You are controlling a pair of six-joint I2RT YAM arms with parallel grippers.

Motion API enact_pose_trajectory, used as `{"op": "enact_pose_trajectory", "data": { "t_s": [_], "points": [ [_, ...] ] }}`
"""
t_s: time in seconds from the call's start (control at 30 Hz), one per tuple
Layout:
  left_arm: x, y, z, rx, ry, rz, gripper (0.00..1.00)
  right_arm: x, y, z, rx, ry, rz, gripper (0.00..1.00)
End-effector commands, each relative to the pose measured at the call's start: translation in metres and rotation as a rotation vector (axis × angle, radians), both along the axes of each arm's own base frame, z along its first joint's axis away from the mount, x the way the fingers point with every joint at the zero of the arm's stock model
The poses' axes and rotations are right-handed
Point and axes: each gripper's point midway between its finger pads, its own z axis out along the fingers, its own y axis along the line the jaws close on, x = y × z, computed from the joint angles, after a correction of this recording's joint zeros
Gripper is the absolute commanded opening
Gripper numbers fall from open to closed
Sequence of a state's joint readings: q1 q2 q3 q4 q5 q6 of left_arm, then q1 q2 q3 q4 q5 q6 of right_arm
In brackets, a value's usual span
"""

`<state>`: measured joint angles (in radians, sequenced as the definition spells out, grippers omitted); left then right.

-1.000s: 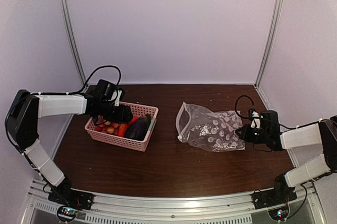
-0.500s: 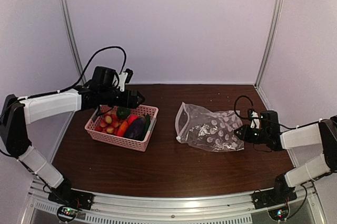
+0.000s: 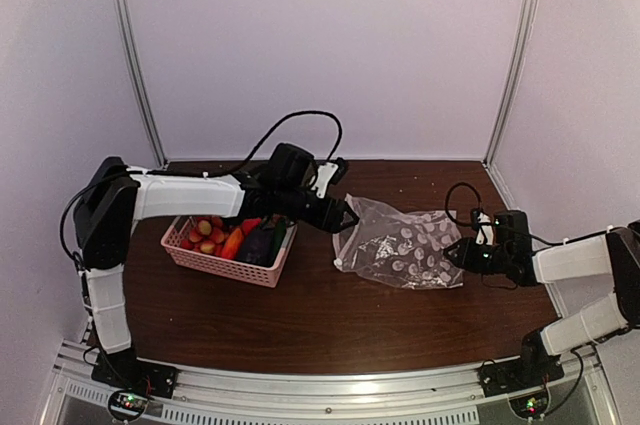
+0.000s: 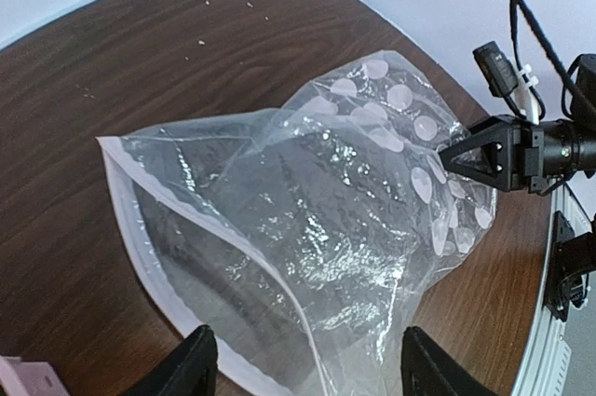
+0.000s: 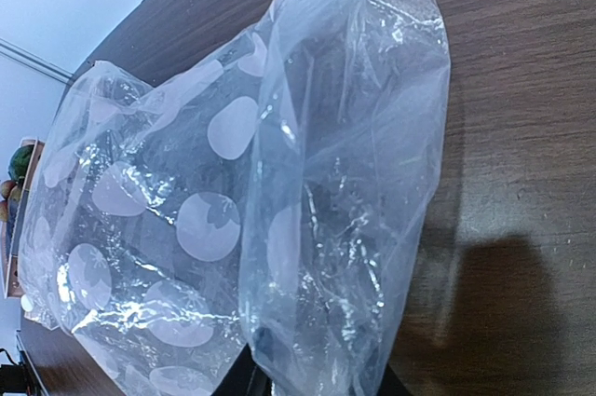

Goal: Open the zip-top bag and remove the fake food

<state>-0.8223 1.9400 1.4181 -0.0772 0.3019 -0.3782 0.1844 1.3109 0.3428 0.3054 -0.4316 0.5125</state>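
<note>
Left gripper (image 4: pixel 312 366) is hovering wide open and empty over the mouth of the clear polka-dotted zip-top bag (image 4: pixel 317 210). Right gripper (image 3: pixel 462 252) is touching the bag's far end, grip unclear. The overhead and right wrist views are showing plastic fake food (image 3: pixel 232 242) in a pink perforated basket (image 3: pixel 220 267) left of the bag.

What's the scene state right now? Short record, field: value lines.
zip-top bag: lying on the table, mouth open toward the basket, no food visible inside
fake food: in the pink basket, left of the bag
left tool: open, at the bag's mouth
right tool: at the bag's closed end, against the plastic; grip unclear
task: food appears to be out of the bag
</note>
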Motion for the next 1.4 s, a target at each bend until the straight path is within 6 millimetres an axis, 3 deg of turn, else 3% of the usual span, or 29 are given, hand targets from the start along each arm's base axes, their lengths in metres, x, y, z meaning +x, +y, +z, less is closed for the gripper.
{"op": "enact_pose_trajectory", "data": {
  "t_s": [0.0, 0.17, 0.43, 0.6, 0.77, 0.93, 1.07, 1.13, 1.27, 1.37],
  "points": [
    [0.002, -0.026, -0.004, -0.04, 0.018, -0.045, 0.64, 0.004, -0.001, 0.01, 0.01, -0.019, -0.01, 0.28],
    [0.01, -0.032, -0.035, 0.01, 0.067, -0.013, 0.55, 0.004, -0.001, 0.011, 0.012, -0.02, -0.01, 0.28],
    [0.019, -0.031, -0.065, 0.079, 0.113, 0.03, 0.43, 0.001, -0.001, 0.009, 0.018, -0.018, -0.013, 0.28],
    [0.028, -0.021, -0.074, 0.106, 0.135, 0.057, 0.22, -0.002, -0.005, 0.008, 0.01, -0.014, -0.031, 0.26],
    [0.054, 0.009, -0.072, 0.122, 0.142, 0.134, 0.0, -0.007, -0.01, 0.007, 0.015, -0.01, -0.062, 0.22],
    [0.078, 0.025, -0.065, 0.155, 0.108, 0.183, 0.0, -0.018, -0.013, 0.005, 0.053, -0.01, -0.102, 0.11],
    [0.082, 0.016, -0.063, 0.149, 0.093, 0.147, 0.0, -0.029, -0.009, 0.004, 0.105, -0.013, -0.098, 0.11],
    [0.082, 0.01, -0.061, 0.137, 0.086, 0.115, 0.05, -0.035, -0.003, 0.005, 0.121, -0.01, -0.076, 0.2],
    [0.084, 0.008, -0.051, 0.13, 0.056, 0.106, 0.3, -0.039, 0.002, 0.017, 0.116, -0.024, -0.037, 0.45],
    [0.086, 0.011, -0.036, 0.123, 0.013, 0.111, 0.48, -0.034, -0.007, 0.033, 0.054, -0.056, -0.057, 0.57]
  ]
}}
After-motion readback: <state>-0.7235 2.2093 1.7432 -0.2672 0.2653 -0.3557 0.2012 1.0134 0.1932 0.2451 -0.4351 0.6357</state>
